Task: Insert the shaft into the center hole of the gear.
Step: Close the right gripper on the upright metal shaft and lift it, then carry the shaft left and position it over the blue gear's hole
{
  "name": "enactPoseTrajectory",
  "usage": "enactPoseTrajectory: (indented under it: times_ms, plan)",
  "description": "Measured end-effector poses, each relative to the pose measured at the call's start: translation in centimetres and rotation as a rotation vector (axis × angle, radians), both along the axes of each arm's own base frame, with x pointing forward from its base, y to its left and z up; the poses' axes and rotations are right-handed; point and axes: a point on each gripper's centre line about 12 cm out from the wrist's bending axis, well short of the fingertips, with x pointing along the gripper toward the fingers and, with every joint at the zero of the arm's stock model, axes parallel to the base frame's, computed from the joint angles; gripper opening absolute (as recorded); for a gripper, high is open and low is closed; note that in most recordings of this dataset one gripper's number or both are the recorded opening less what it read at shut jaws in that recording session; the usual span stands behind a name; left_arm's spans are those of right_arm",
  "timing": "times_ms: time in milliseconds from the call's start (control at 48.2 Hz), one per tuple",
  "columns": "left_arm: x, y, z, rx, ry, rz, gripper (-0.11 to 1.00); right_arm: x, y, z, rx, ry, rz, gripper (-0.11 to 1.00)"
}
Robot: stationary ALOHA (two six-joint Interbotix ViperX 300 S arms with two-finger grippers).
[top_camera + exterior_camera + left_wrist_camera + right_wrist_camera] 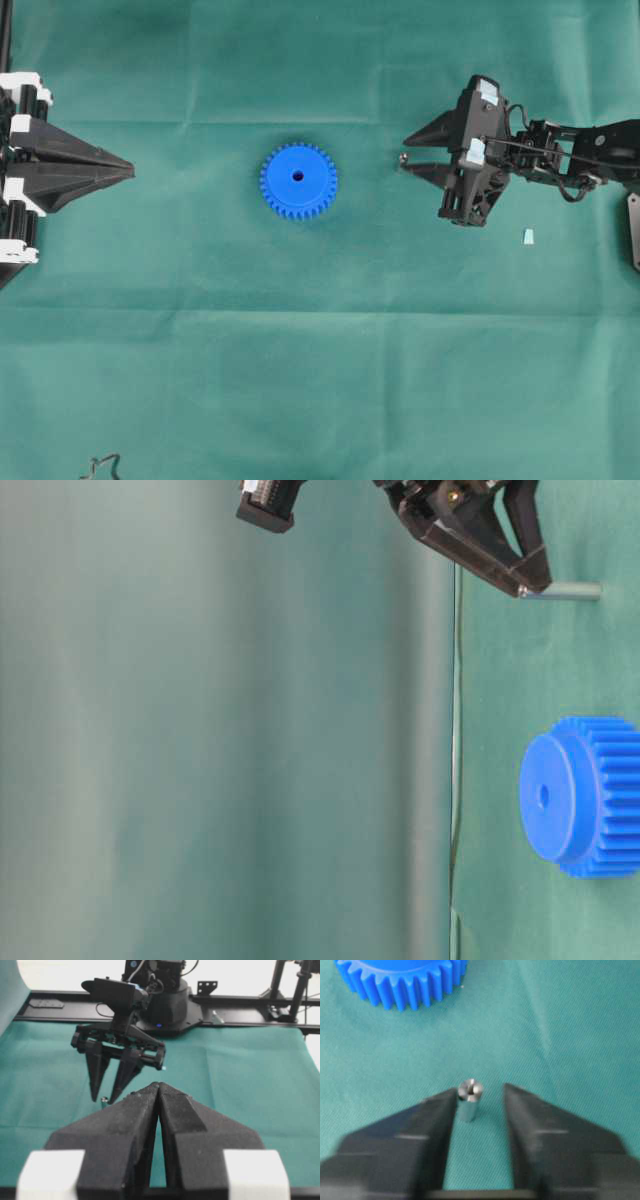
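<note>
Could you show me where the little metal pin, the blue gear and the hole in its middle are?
Pin (469, 1101): right wrist view, on its silvery side, between the fingers.
Gear (315, 190): overhead view, on the flat blue face, right of centre.
Hole (297, 176): overhead view, on the dark opening at the gear's middle.

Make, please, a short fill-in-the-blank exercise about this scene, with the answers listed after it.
1. The shaft stands between the fingers of the ____ gripper.
2. The colour of the gear is ____.
3. The center hole of the gear is still ____.
4. The jaws of the left gripper are pressed ____.

Missing words: right; blue; empty; together
</note>
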Motion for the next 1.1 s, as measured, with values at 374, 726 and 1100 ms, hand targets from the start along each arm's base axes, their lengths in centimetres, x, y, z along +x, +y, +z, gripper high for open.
enactPoseTrajectory:
  times_ms: [374,726,1100]
  plan:
    - [0.0,0.0,-0.1,0.002,0.011,0.000,0.00,0.0,0.0,0.0,-0.002,0.001,0.002,0.17]
    - [0.0,0.0,-0.1,0.000,0.011,0.001,0.00,0.1,0.1,3.3,-0.014,-0.046,0.015,0.17]
    - [0.0,0.0,-0.1,0.000,0.012,0.000,0.00,0.0,0.3,6.0,-0.013,-0.064,0.025,0.17]
